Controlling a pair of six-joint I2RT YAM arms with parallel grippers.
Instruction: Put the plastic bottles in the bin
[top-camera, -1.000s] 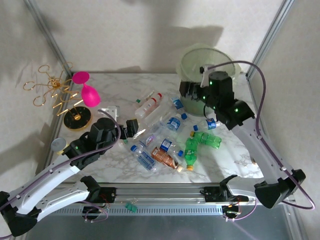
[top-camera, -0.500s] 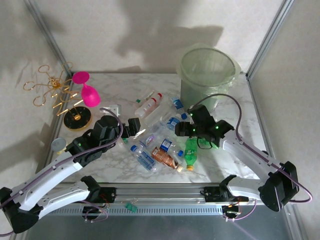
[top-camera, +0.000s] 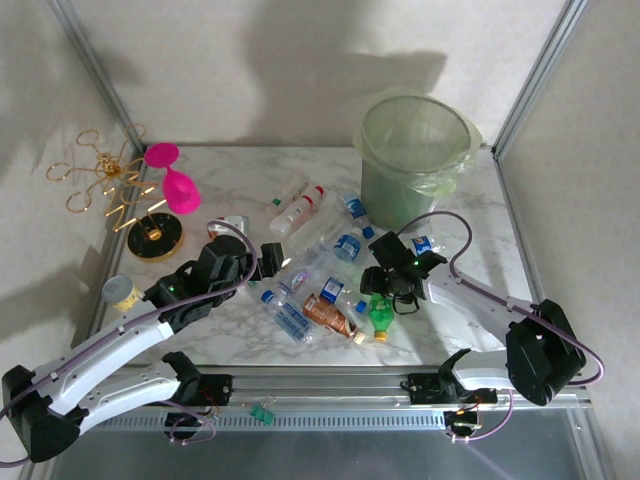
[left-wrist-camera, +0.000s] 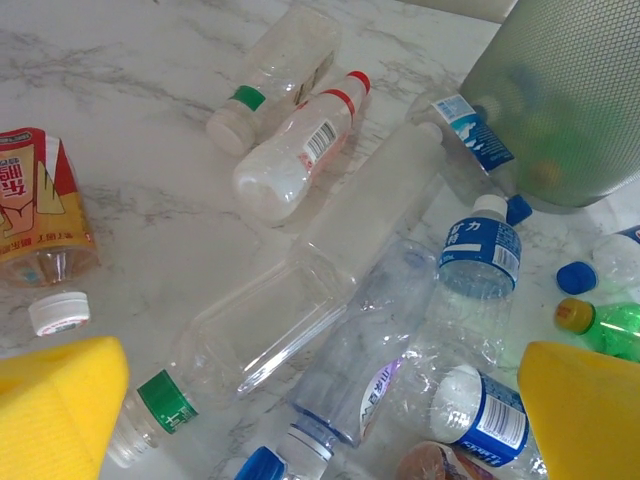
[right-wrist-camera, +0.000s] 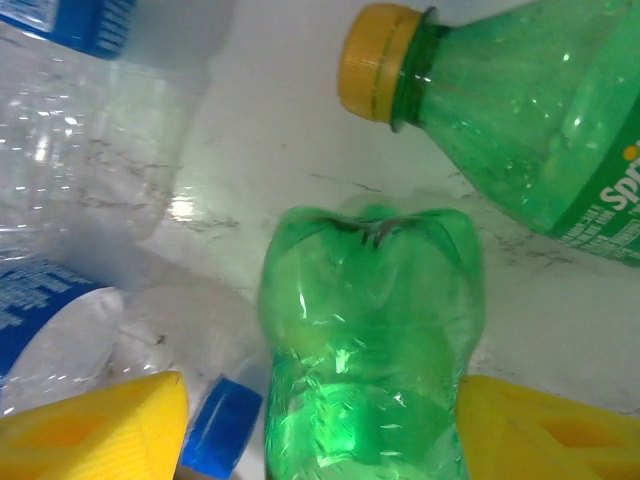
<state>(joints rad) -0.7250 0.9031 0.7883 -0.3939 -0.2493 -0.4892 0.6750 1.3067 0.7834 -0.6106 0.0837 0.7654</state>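
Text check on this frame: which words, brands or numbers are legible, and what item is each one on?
"Spr", cut off at the frame edge: label of the yellow-capped green bottle.
Large Chinese characters, not legible: red-and-yellow-labelled bottle.
Barcode, digits too small: red-capped bottle.
White print, blurred: blue-labelled bottle.

**Non-task items.** We mark the white marble tabletop (top-camera: 240, 170), enclosed by pale walls (top-camera: 300, 60) and metal frame posts (top-camera: 535, 75). At far left, a gold wire stand (top-camera: 100, 175) rises from a round black base (top-camera: 152, 240). A pink goblet (top-camera: 175, 185) leans against it, tilted, foot uppermost. We cannot identify the small round pot (top-camera: 122, 291) at the left edge.
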